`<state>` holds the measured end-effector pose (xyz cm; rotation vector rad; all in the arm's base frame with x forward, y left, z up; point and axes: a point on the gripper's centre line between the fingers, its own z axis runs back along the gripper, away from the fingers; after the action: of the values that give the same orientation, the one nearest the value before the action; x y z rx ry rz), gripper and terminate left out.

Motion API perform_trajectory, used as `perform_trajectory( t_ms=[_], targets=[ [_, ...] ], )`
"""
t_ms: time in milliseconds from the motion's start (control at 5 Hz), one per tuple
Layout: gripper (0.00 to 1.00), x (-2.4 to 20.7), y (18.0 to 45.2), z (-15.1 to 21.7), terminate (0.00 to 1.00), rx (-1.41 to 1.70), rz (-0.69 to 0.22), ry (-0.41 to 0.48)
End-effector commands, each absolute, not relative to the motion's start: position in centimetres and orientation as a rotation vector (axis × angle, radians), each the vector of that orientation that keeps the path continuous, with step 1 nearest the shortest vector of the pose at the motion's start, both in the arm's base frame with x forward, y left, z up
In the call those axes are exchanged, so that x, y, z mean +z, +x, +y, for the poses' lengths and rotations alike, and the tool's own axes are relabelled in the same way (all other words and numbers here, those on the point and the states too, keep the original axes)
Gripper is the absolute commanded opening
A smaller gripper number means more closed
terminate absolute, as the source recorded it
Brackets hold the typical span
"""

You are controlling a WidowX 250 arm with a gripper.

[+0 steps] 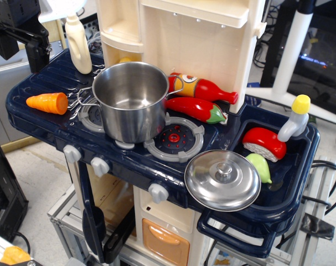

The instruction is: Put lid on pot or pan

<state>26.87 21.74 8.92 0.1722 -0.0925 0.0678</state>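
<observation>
The end effector (37,52) hangs at the top left, dark and partly cropped; whether its jaws are parted cannot be told, and it seems to hold nothing. Well away, the pot (130,100) stands open on the left burner of the navy toy counter (40,119). The lid (222,180) lies knob-up at the front edge, beside the sink. No lettering is legible anywhere.

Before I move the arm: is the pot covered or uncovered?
Uncovered. The pot stands open, its inside visible; the lid lies knob-up at the counter's front edge.
</observation>
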Motion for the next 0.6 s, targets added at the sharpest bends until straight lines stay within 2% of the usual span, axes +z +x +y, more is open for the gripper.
perform_trajectory(
  t_ms=[0,200,400],
  targets=[
    [1.0,8.9,26.9,21.7,0.0,0.068,-0.092,0.172],
    [1.0,13.9,27.3,18.7,0.0,0.043,-0.029,0.206],
    [1.0,18.7,27.8,13.4,0.0,0.057,0.018,0.28]
  ],
)
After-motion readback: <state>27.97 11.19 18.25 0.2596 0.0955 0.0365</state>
